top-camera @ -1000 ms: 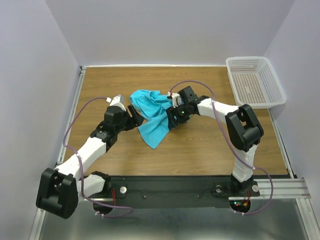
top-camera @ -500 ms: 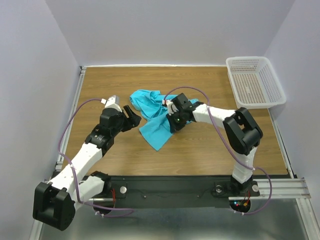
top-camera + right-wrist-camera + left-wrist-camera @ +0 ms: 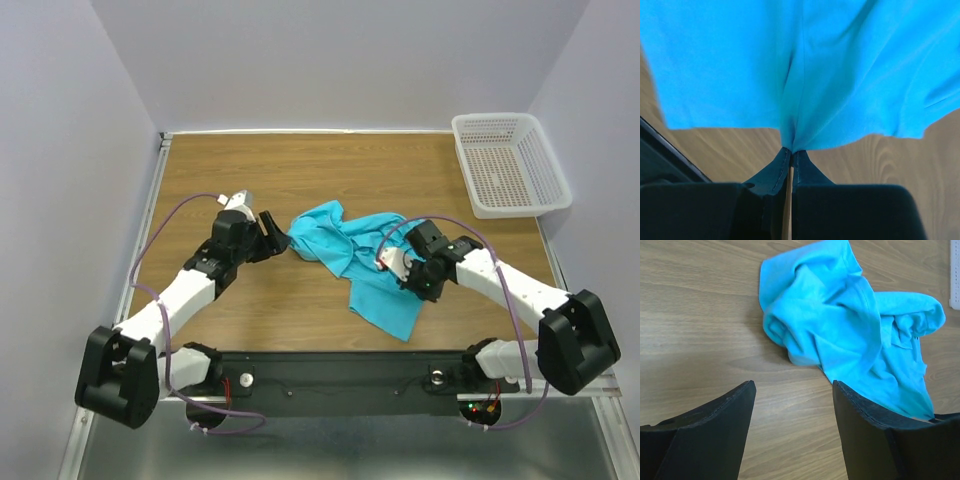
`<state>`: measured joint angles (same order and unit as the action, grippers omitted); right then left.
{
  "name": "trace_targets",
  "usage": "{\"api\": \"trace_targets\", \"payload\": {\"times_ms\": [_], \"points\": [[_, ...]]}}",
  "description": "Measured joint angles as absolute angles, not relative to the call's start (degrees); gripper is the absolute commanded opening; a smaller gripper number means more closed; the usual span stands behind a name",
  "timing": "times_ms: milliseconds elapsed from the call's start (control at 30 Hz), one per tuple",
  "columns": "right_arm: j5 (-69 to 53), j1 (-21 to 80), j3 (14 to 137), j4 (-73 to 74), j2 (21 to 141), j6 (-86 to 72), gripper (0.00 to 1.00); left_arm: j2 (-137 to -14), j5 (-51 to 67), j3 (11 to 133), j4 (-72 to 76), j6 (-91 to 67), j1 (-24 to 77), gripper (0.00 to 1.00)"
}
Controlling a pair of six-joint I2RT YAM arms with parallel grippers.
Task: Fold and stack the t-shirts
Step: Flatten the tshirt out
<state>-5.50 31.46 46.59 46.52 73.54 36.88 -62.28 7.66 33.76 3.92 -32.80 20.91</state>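
Since the right hand (image 3: 791,155) clamped onto the t-shirt (image 3: 345,248), it has slid toward 4 o'clock, still crumpled; left hand (image 3: 278,230) gapes empty at 9 o'clock. Folding not begun.

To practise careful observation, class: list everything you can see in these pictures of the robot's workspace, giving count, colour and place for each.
t-shirt: one, bright turquoise, crumpled near the middle of the table, between the two hands.
basket: one, white plastic mesh, far right corner of the table, nothing visible in it.
table: one, brown wood, filling the space between the pale walls.
cables: two, purple, one looping along each arm.
arms: two, white and black, bolted at the near edge.
left hand: one, black, open, just beside the t-shirt's left edge, holding nothing.
right hand: one, black, shut on a fold of the t-shirt at its right side.
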Motion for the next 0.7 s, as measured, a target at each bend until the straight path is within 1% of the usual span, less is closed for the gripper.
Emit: {"api": "trace_targets", "payload": {"times_ms": [100, 133, 167, 200, 233, 367, 533, 700], "points": [[-3.95, 28.18, 43.68, 48.05, 73.49, 39.64, 0.08, -66.87, 9.39, 35.31, 5.32, -32.23, 21.26, 0.74], [-3.38, 26.63, 42.98, 48.71, 73.49, 40.56, 0.22, -68.93, 9.87, 36.38, 5.74, -31.77, 21.78, 0.74], [-2.94, 25.36, 42.85, 49.34, 73.49, 41.12, 0.33, -71.16, 10.39, 37.60, 5.89, -31.33, 22.48, 0.74], [-2.96, 23.88, 43.05, 49.74, 73.43, 41.52, 0.45, -72.66, 10.63, 38.52, 6.09, -30.98, 23.03, 0.74], [-2.92, 22.81, 43.51, 49.98, 73.23, 41.85, 0.63, -74.70, 10.66, 39.81, 6.22, -30.22, 23.99, 0.74], [-5.13, 20.64, 48.34, 51.22, 71.99, 41.54, 0.72, -82.41, 10.35, 45.34, 7.14, -25.78, 28.60, 0.75], [-10.72, 20.40, 55.57, 50.85, 70.83, 40.23, 0.73, -86.56, 8.84, 49.71, 7.07, -17.41, 32.73, 0.77], [-16.75, 18.11, 56.88, 48.71, 71.94, 37.60, 0.73, -86.59, 10.35, 51.35, 8.32, -5.58, 35.20, 0.78]]}}
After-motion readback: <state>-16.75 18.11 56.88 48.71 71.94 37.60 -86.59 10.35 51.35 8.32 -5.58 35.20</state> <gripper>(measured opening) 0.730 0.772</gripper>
